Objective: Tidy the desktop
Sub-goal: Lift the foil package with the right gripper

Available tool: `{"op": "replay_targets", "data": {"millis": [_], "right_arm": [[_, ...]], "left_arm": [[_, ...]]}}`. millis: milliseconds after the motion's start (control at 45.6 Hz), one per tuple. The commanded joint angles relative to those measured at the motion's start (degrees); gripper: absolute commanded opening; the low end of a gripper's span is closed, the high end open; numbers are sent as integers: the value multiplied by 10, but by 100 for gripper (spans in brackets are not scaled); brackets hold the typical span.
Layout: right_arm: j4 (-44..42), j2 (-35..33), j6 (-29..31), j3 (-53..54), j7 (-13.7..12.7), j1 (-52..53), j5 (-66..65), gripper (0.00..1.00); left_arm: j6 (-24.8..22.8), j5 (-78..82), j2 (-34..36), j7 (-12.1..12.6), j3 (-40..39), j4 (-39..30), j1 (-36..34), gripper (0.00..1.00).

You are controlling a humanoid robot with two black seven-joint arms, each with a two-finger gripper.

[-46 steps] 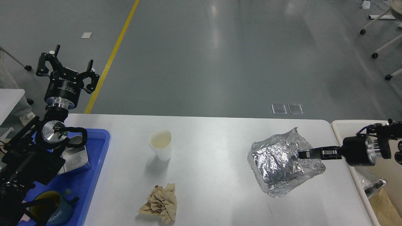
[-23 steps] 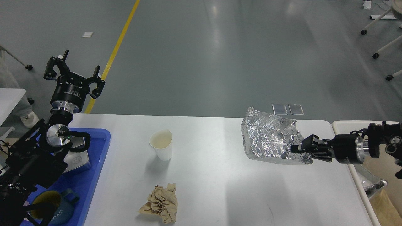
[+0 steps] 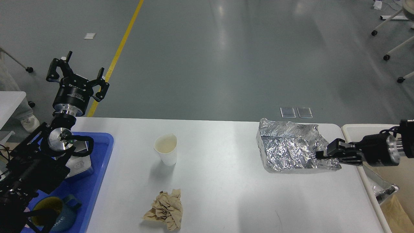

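One mug (image 3: 53,215) and a metal box (image 3: 77,165) sit in the blue tray (image 3: 97,181).

The foil sheet (image 3: 291,145) is held in the right pincer (image 3: 323,154), above the table (image 3: 220,194); the cup (image 3: 166,149) stands well left; the paper wad (image 3: 165,209) lies nearer and left; the bin (image 3: 355,129) sits right.

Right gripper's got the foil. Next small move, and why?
Probably carry the foil further right, over the cream bin beside the desktop, then let go. The right gripper is shut on the foil's right edge, and most of the sheet hangs over the tabletop, left of the bin's rim. The left gripper is open and raised, holding nothing.
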Motion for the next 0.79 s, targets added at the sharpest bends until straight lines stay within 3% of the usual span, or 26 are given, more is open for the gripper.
{"op": "replay_targets", "data": {"millis": [0, 395, 505, 768], "right_arm": [[14, -5, 14, 0, -1, 38, 21, 0], [56, -3, 19, 2, -8, 89, 77, 0], [55, 8, 5, 0, -22, 86, 76, 0], [48, 67, -86, -45, -91, 73, 80, 0]], "left_arm": [[1, 1, 0, 0, 0, 0, 0, 97], [2, 0, 4, -1, 40, 0, 2, 97], [7, 0, 4, -1, 40, 0, 2, 97], [28, 1, 6, 0, 68, 0, -1, 97]]}}
